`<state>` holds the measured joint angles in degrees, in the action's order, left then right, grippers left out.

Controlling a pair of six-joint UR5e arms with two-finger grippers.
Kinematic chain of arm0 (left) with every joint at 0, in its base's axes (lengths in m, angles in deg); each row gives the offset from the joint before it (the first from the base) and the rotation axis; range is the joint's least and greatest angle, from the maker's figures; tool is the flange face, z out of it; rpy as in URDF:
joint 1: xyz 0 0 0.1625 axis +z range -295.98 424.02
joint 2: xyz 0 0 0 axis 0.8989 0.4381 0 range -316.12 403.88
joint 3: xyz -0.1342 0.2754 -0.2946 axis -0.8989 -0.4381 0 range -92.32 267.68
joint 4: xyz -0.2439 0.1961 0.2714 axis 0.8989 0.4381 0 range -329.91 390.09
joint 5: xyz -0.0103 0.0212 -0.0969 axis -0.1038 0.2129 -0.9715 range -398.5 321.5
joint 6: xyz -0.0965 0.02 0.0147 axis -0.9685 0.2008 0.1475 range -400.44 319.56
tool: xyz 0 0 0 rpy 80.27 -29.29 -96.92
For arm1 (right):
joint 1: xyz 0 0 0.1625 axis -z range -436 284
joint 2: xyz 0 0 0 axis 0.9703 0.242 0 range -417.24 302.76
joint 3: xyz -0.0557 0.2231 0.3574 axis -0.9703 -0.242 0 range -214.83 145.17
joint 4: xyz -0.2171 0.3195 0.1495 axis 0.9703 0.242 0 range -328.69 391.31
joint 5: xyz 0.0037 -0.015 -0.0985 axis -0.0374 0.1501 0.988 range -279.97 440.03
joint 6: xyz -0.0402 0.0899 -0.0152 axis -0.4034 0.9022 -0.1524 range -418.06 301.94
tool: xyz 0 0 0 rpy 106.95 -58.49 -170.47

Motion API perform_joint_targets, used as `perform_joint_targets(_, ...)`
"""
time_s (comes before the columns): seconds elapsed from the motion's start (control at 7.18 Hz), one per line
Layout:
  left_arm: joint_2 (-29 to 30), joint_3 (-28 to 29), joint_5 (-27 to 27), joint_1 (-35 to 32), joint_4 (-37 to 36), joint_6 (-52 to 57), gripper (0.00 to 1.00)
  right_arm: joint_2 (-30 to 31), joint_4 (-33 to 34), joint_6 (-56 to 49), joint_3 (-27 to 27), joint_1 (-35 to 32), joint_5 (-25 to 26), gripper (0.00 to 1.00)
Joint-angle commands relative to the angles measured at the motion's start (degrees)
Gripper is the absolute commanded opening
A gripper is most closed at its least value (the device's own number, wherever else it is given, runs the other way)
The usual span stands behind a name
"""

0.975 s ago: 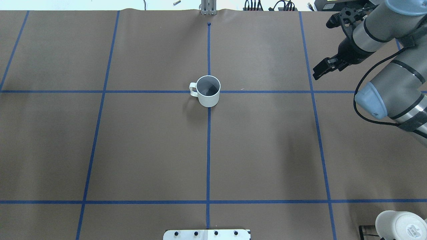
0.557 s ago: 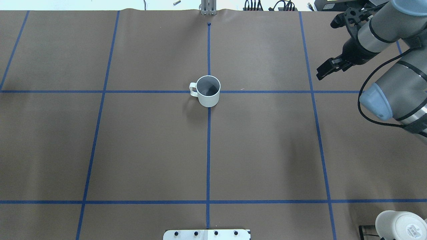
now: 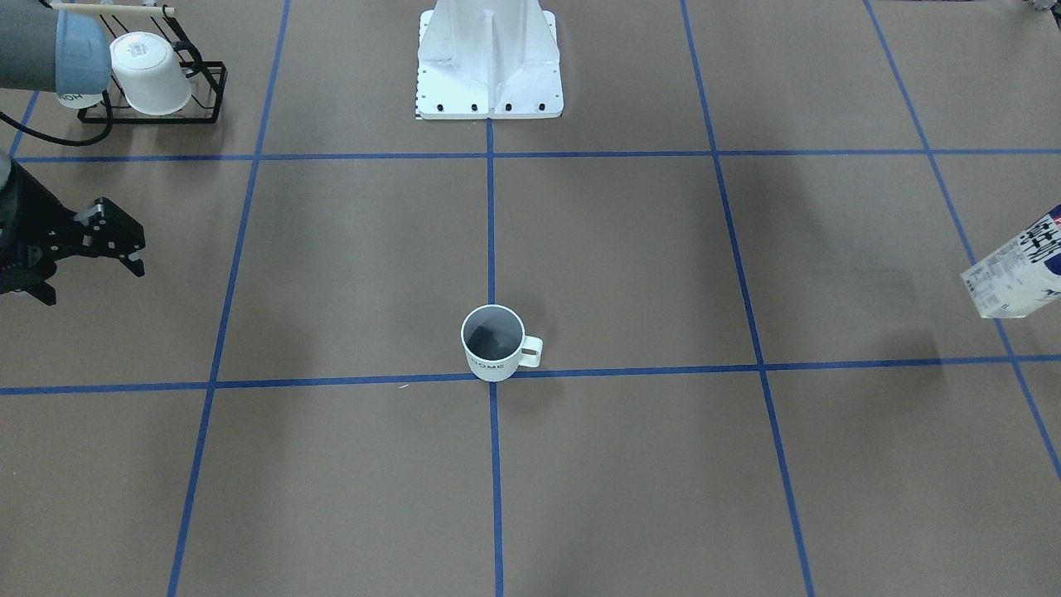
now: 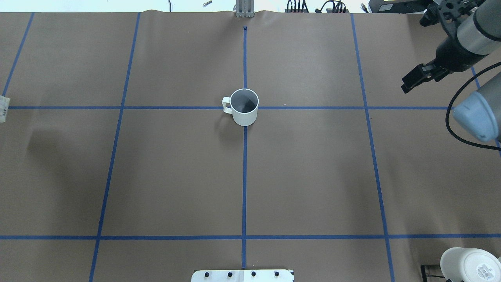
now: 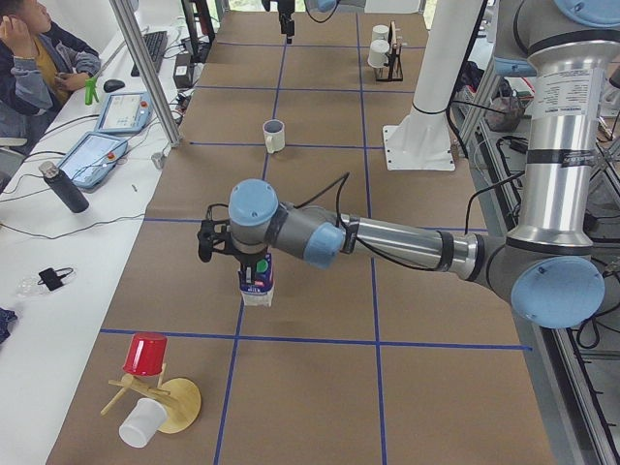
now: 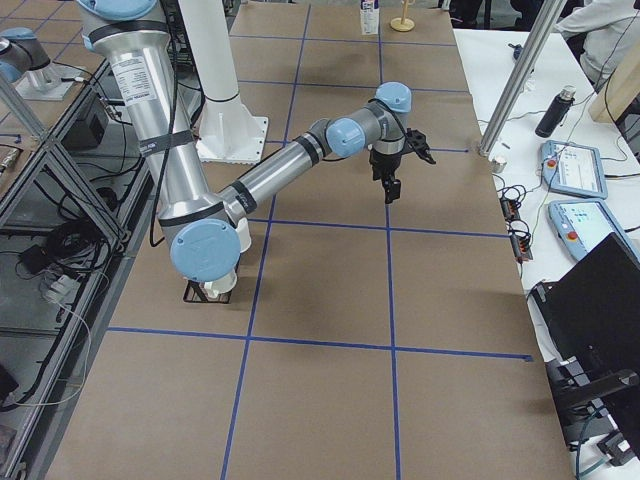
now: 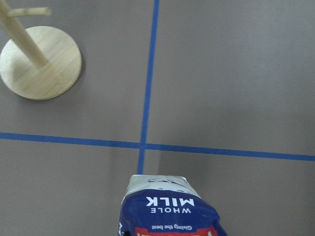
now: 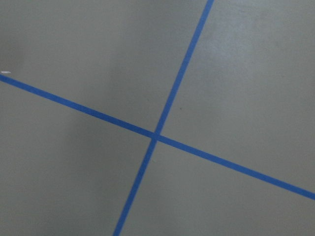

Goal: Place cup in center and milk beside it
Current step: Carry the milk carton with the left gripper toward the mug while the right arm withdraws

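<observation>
HOME mug [image 3: 492, 343] set at surface [image 4: 313, 176] centre; milk carton [image 3: 1015, 269] aloft, apparently carried by left fingers [image 5: 244, 262], grip itself indiscernible, placement pending; right fingers [image 3: 112, 236] apart, empty.

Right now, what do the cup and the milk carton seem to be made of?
The cup: probably glazed ceramic, by its smooth cream-white wall and soft sheen; hard plastic cannot be excluded. The milk carton: likely coated paperboard, by its folded flat panels, sharp edges and printed surface.
</observation>
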<state>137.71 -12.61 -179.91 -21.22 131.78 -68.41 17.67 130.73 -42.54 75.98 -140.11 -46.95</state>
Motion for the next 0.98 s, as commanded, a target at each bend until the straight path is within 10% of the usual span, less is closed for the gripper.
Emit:
perform_joint_targets(0.0,16.0,-2.4,2.8,11.2,-8.0,-15.5,0.0,7.9,3.0,-6.5,5.4,-4.9,-0.3,1.0)
perform_joint_targets(0.28,32.7,0.8,13.3,21.6,-21.3,-17.6,0.0,8.9,3.2,-7.1,5.5,-5.4,-0.1,1.0)
perform_joint_targets(0.84,52.5,24.8,21.3,35.3,-13.6,-26.4,0.02,10.2,2.9,-7.1,6.3,-5.9,-0.1,1.0)
